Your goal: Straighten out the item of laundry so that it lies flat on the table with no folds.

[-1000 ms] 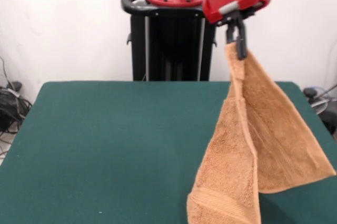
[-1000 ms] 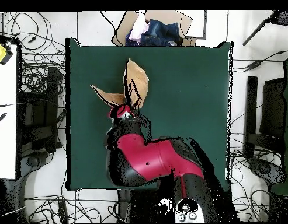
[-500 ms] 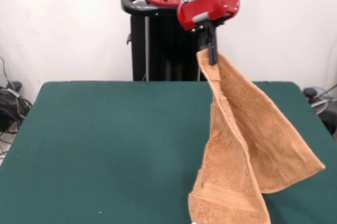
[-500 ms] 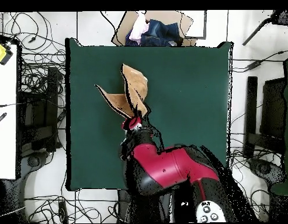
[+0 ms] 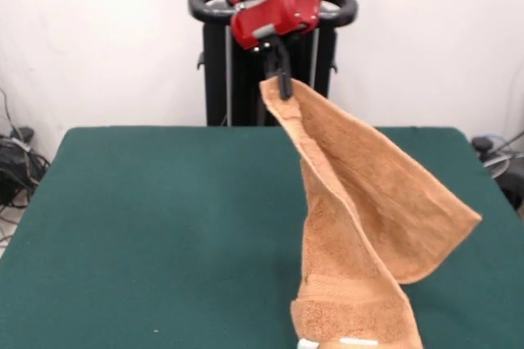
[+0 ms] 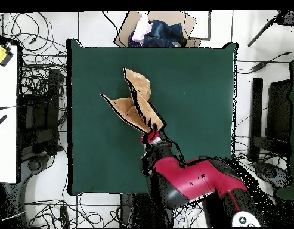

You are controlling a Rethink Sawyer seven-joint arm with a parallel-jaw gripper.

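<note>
— Where is the towel (image 5: 360, 226)?
— Hanging over the table (image 5: 147, 226), one corner clenched in the claw (image 5: 282, 87).
— Anything only overhead?
— A box of clothes (image 6: 155, 30) beyond the table's far edge.

Counts: 1 orange-tan terry towel (image 5: 360, 226) (image 6: 135, 104); 1 green-topped table (image 5: 147, 226) (image 6: 191, 89); 1 red-and-black arm with 1 gripper (image 5: 281, 79) (image 6: 152, 128); 1 black pedestal (image 5: 246, 70); 1 cardboard box of clothes (image 6: 158, 28) past table edge; 1 white tag (image 5: 359, 341) on towel hem.
</note>
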